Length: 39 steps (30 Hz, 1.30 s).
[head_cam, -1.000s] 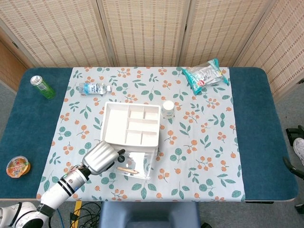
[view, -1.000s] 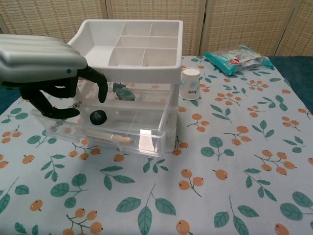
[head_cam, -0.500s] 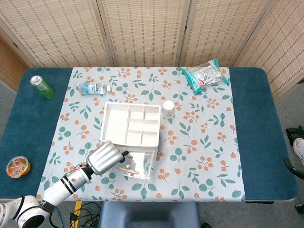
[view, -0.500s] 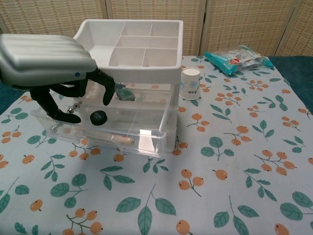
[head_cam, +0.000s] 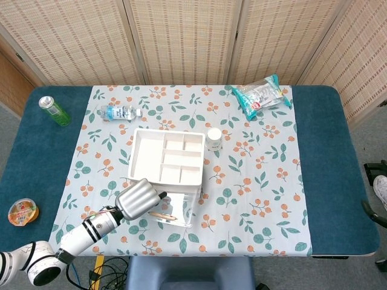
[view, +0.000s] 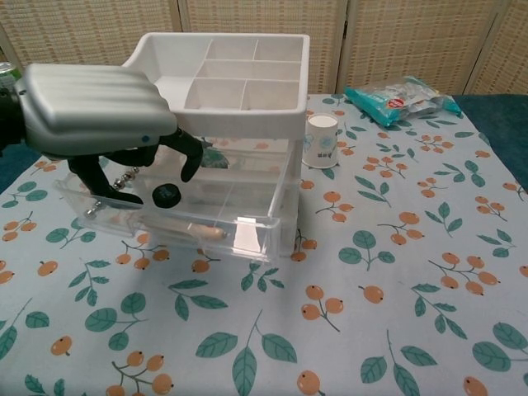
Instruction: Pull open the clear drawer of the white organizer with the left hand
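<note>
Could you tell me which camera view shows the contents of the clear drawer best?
The chest view: the drawer is larger there, showing a black disc inside. The head view shows it small, partly under the left hand.

White organizer with clear drawer holding a black round item. Left hand: silver-grey back, black fingers. Tablecloth: pale, with green leaves and orange berries, over a dark teal table. Green can; teal-and-white packet; white cup.
</note>
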Tool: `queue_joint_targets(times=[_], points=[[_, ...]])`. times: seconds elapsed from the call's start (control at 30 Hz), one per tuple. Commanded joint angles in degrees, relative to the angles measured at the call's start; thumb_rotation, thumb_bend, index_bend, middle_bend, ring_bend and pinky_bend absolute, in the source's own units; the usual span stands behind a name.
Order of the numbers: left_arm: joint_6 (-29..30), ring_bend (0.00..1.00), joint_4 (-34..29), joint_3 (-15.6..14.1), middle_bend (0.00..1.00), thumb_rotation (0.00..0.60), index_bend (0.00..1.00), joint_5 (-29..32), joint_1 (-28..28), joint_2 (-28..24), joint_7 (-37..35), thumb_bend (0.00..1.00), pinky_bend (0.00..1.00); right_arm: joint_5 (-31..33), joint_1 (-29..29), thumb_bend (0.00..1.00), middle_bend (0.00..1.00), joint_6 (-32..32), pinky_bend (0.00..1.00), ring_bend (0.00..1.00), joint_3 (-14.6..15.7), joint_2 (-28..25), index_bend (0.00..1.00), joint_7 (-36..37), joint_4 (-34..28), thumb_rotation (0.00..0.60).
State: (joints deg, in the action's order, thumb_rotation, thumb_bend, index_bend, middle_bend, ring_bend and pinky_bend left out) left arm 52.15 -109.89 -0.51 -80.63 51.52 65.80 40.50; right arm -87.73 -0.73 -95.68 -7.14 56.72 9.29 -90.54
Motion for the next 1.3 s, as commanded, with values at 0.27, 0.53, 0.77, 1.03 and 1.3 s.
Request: queue_joint_targets(times=[0.27,0.53,0.77,1.03,1.3], points=[[-1.9,1.0,0.2,0.9,1.0,0.6,0.43,1.3,0.7,0.1,1.5,0.22,1.0,0.1,-0.1,0.28,0.19,0.0,0.05,0.13,0.0,0.0,0.04,0.1,0.1,0.6],[-2.7,1.0,-0.5,1.5,1.0,0.6,0.45,3.0,1.0,-0.1,3.1,0.22,1.0,0.2,-0.1,0.28,0.19,0.0,0.06,0.13,-0.1,0.1,0.04,0.4,0.3,0.6],[-3.0,1.0,-0.7,1.7,1.0,0.6,0.42,3.9,1.3,0.2,4.2,0.22,1.0,0.2,-0.1,0.28,0.19,-0.1,0.06,0.13,-0.1,0.2,0.04,0.7,0.6,0.6],[-3.6,1.0,-0.7,1.9,1.0,0.6,0.4,4.8,1.8,0.5,5.3,0.22,1.0,0.3,-0.2,0.28,0.19,-0.1,0.06,0.13,-0.1,0.2,0.04,0.9,0.7,0.6],[-4.4,1.0,-0.7,2.1,1.0,0.6,0.42,6.6,2.6,0.7,6.5,0.25,1.0,0.4,-0.3,0.28,0.19,-0.2,0.06,0.13,-0.1,0.2,0.04,1.0,0.8,0.6]])
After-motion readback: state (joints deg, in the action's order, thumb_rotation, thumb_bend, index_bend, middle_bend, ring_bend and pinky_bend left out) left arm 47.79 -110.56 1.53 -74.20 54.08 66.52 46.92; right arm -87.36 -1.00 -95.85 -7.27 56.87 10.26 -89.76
